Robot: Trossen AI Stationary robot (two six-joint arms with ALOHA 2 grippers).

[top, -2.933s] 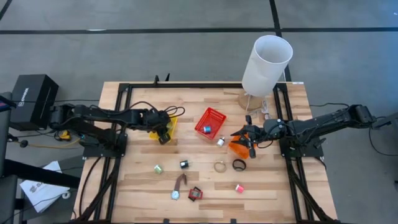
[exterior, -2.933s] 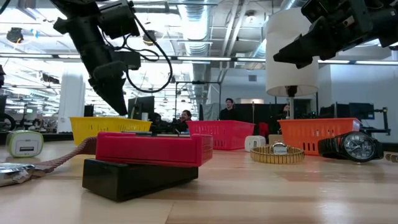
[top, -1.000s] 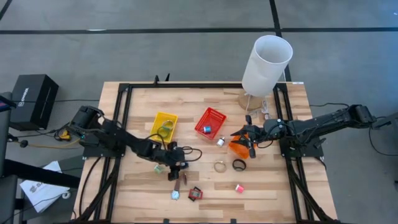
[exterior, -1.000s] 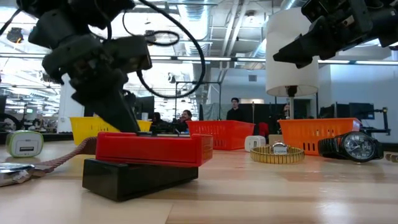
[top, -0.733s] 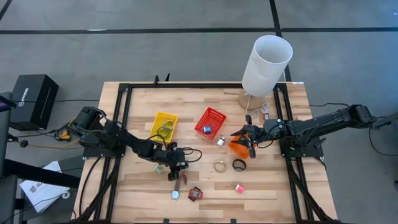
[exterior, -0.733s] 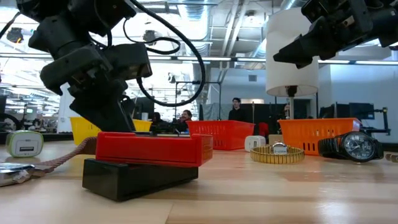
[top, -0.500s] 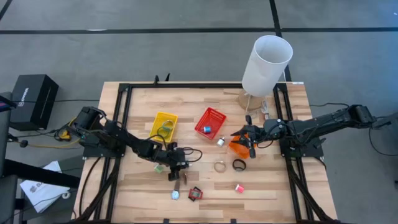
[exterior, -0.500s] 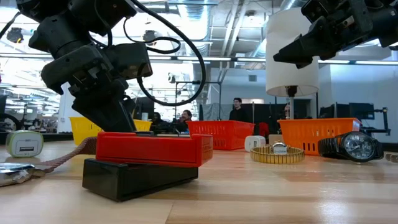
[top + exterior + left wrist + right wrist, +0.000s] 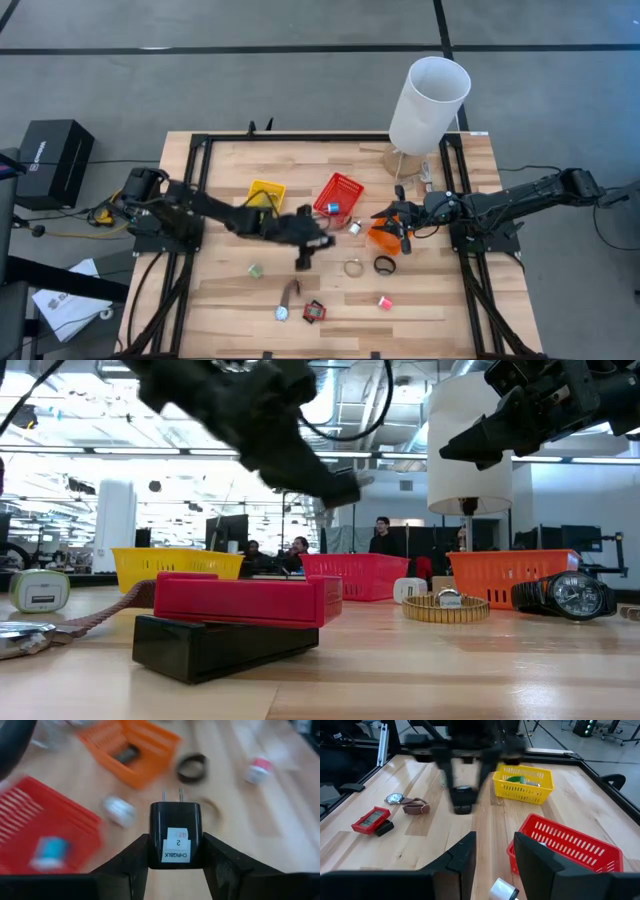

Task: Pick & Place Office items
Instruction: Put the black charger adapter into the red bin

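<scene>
My left gripper (image 9: 176, 856) is shut on a black charger plug (image 9: 176, 832) with a white label and two metal prongs. It hangs over the table's middle (image 9: 303, 258), just near of the red basket (image 9: 338, 195). Other office items lie on the wood: a gold band (image 9: 353, 267), a black ring (image 9: 385, 265), a pink bit (image 9: 385, 302), a red-black square (image 9: 314, 311), a brown-strapped watch (image 9: 289, 292) and a green piece (image 9: 254, 270). My right gripper (image 9: 494, 855) waits open above the orange basket (image 9: 383, 238), with nothing between its fingers. My left gripper pinches the charger's two opposite sides (image 9: 154, 854) between its two fingers, at the end away from the prongs. The fingers slant down from the table's left side. The prongs (image 9: 172, 795) point away from the gripper. The charger is lifted clear of the table.
A yellow basket (image 9: 265, 192) with green things stands at the far left of the middle. A tall white cylinder (image 9: 430, 100) rises at the far right. A small silver item (image 9: 354, 227) lies between the red and orange baskets. Black frame rails run along both sides.
My left gripper has risen from the table beside the brown strap. It has swung toward the right and far edges, toward the red basket, and has rolled a little. The black charger has gone with it and is now lifted clear of the wood.
</scene>
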